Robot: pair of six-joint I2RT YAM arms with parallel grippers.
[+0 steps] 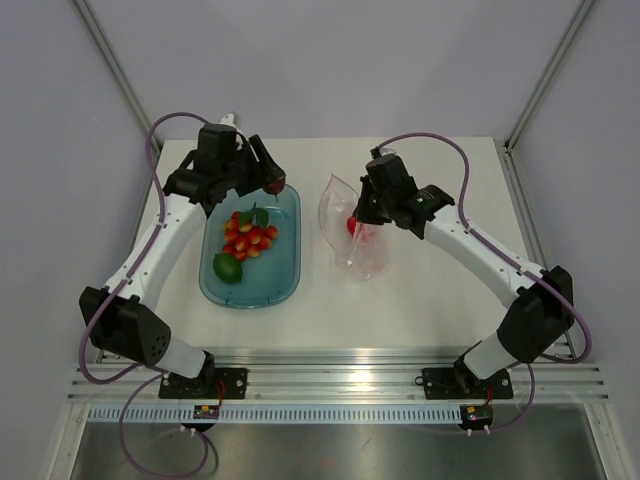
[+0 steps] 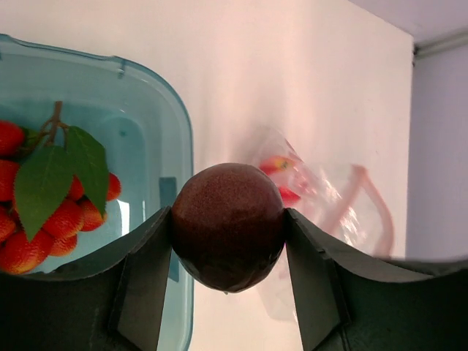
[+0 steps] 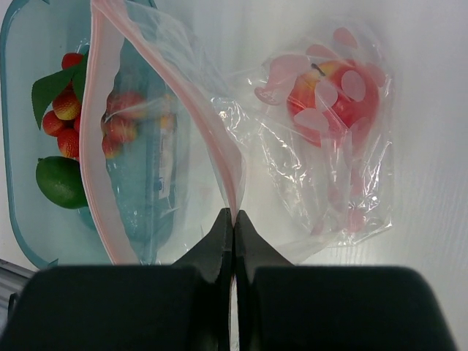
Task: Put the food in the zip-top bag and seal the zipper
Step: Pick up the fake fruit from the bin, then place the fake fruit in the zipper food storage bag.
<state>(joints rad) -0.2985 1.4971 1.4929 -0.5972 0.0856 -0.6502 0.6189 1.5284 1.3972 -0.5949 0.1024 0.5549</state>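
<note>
Clear bag (image 3: pixel 292 183) beside one teal tray (image 1: pixel 285 288) holds one red fruit (image 3: pixel 333 91). My right claw (image 3: pixel 232 216) pinches its pink strip (image 3: pixel 91 168). My left claw (image 2: pixel 228 245) pinches one dark round fruit (image 2: pixel 227 208) near the tray.

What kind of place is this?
Probably a robot lab bench, not a kitchen: a left arm and right arm bolted to a metal rail, a white table walled by plain panels, toy fruit in a teal tray.

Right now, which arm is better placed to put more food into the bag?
Left: the left pincer grips a dark round fruit. The right pincer is shut on the zip-top bag's zipper, holding the mouth open.
</note>
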